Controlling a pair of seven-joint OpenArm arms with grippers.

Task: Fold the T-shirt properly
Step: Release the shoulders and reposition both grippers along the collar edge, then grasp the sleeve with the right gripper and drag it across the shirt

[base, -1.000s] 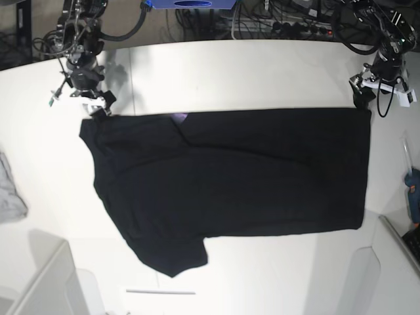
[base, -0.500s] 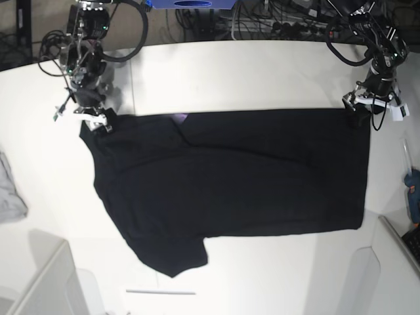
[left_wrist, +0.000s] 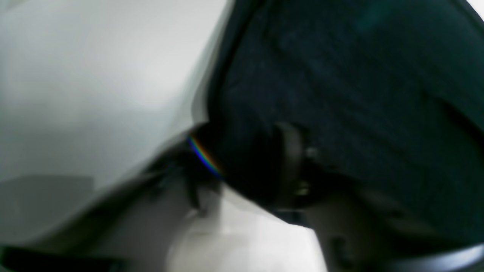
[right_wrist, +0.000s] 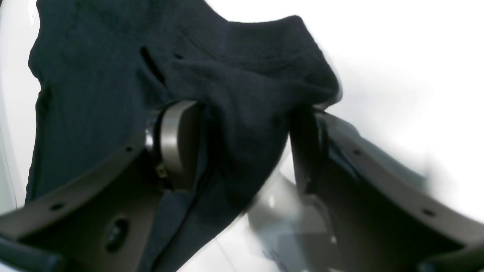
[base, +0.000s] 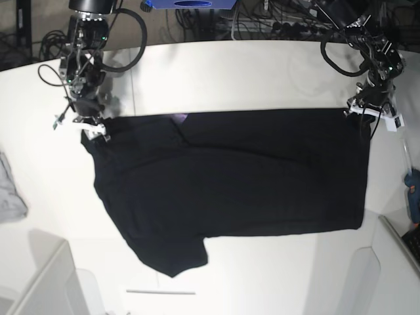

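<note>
Both pincers stood at the far corners of the T-shirt (base: 230, 177), which lay lengthwise across the table (base: 262, 72): right pincer (right_wrist: 242, 147) half-open around a fold, left pincer (base: 361, 117) unclear.

The T-shirt (base: 230, 187) lies spread flat across the middle of the worktop (base: 262, 72), its long side running from the left edge toward the right edge. One sleeve reaches toward the near edge, left of centre. The right tool (base: 92, 125) sits on the shirt's far left corner, and in the right wrist view a bunch of cloth lies between its two fingers (right_wrist: 177, 143). The left tool (base: 364, 115) sits at the shirt's far right corner, the cloth's edge against it in the left wrist view. A small cloth (base: 10, 190) lies at the worktop's left edge, well apart from the shirt. Cables (base: 275, 23) lie behind the far edge.
</note>
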